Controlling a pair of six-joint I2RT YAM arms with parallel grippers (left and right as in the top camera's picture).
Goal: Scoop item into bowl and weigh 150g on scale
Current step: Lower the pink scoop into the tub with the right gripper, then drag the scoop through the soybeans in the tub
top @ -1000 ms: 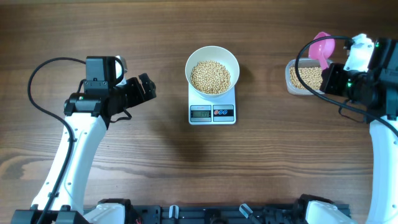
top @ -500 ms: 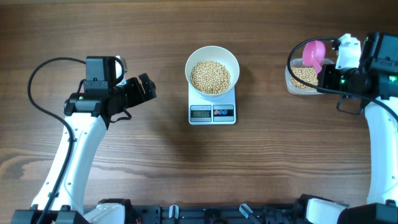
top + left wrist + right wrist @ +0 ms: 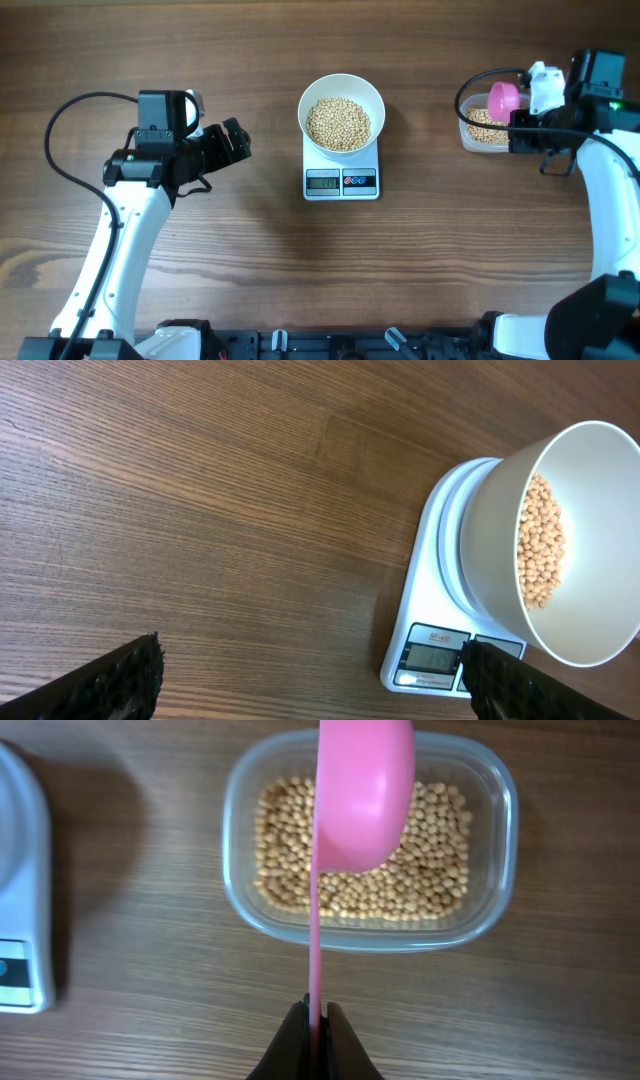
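Beans (image 3: 338, 122), small, round and pale tan, lie heaped in the deep white bowl (image 3: 310, 96). In the overhead view the bowl sits on the flat, square white scale (image 3: 341, 181) at the middle of the dark, wood-grained worktop (image 3: 250, 260). The left fingers (image 3: 236, 130) stand spread wide, well to the left of the scale, holding nothing. Far right, a pink scoop (image 3: 503, 99) hangs over a clear plastic tub (image 3: 468, 135) of more beans. The grip on it is hard to make out from above.

From the left wrist, two black fingertips with rough edges sit at the bottom corners, far apart, with bare worktop between them. The bowl's smooth wall rises from the scale's round platform. The grey display shows at the front edge, its digits too blurred to read.

From the right wrist, the right fingers (image 3: 292, 1050) are pinched tight on the scoop's thin pink handle. Its smooth, rounded head lies over the far side of the rounded-rectangular tub, perhaps just clear of the beans.
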